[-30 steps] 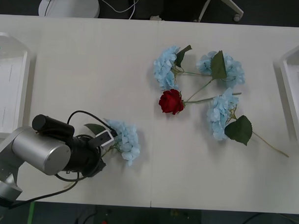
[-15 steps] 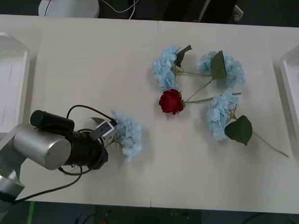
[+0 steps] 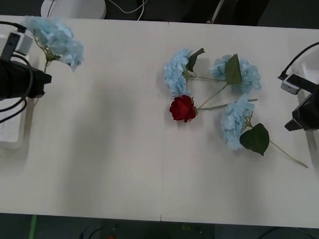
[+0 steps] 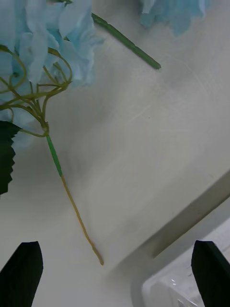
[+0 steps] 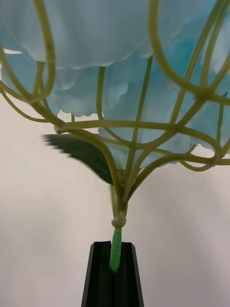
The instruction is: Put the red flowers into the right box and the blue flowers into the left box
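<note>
The left gripper (image 5: pixel 114 273) is clamped on the green stem of one blue flower cluster (image 3: pixel 55 36), holding it above the near edge of the left box (image 3: pixel 7 138) at the counter's left end; the bloom hangs just inboard of the rim, so the coming release appears to turn on carrying it further left until it sits over the tray. The stem runs straight out from the fingers, bloom outermost. The right gripper (image 4: pixel 115 273) is spread wide and empty, positioned beside the right box (image 3: pixel 310 77), with a yellow-green stem end (image 4: pixel 79 220) lying just ahead of it on the counter (image 3: pixel 121 165). That stem leads to the nearest of the remaining blue flowers (image 3: pixel 235 119), its long axis running diagonally toward the right arm. The red flower (image 3: pixel 182 108) lies at mid-counter, touching neighbouring stems; lifting it may drag them.
</note>
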Available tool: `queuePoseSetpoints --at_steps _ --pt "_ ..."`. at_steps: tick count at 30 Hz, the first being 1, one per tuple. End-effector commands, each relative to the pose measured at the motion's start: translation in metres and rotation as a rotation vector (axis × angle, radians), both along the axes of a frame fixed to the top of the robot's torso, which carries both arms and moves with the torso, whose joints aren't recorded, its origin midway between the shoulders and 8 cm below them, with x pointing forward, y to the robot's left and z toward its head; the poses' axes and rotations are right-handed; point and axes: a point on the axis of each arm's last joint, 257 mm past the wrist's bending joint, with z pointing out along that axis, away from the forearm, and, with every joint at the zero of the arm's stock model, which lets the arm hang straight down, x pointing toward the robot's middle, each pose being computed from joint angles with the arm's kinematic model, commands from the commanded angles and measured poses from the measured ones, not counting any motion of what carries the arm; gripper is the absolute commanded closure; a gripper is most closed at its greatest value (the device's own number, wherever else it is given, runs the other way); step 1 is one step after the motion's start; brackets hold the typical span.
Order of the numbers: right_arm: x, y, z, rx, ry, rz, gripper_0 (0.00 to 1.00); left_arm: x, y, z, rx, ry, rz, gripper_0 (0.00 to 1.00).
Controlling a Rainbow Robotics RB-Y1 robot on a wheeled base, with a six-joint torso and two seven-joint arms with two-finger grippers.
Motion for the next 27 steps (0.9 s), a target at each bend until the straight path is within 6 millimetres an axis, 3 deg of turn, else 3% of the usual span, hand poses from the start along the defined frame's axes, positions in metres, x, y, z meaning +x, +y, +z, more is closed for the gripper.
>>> queuePoseSetpoints --at_steps 1,2,4,7,14,21,25,27 --pt "-0.005 0.033 -0.030 -0.022 0.019 0.092 0.10 0.009 0.097 0.055 -0.042 -0.022 0.219 1.00" --pt "-0.004 0.035 -0.034 -0.023 0.019 0.096 0.10 0.009 0.109 0.057 -0.048 -0.026 0.245 1.00" --pt "-0.005 0.044 -0.051 -0.031 0.027 0.117 0.10 0.010 0.154 0.064 -0.067 -0.047 0.334 1.00" --pt "-0.004 0.055 -0.067 -0.015 0.025 0.127 0.10 0.013 0.201 0.062 -0.079 -0.075 0.434 1.00" --pt "0.002 0.080 -0.091 0.067 0.030 0.112 0.10 0.014 0.278 0.041 -0.032 -0.093 0.604 1.00" --pt "0.009 0.088 -0.108 0.117 0.023 0.078 0.10 0.009 0.319 0.013 0.054 -0.084 0.704 1.00" --pt "0.011 0.090 -0.114 0.128 0.021 0.067 0.10 0.012 0.322 0.007 0.075 -0.076 0.711 0.98" --pt "0.012 0.092 -0.117 0.134 0.021 0.065 0.10 0.015 0.321 0.007 0.069 -0.074 0.714 0.73"
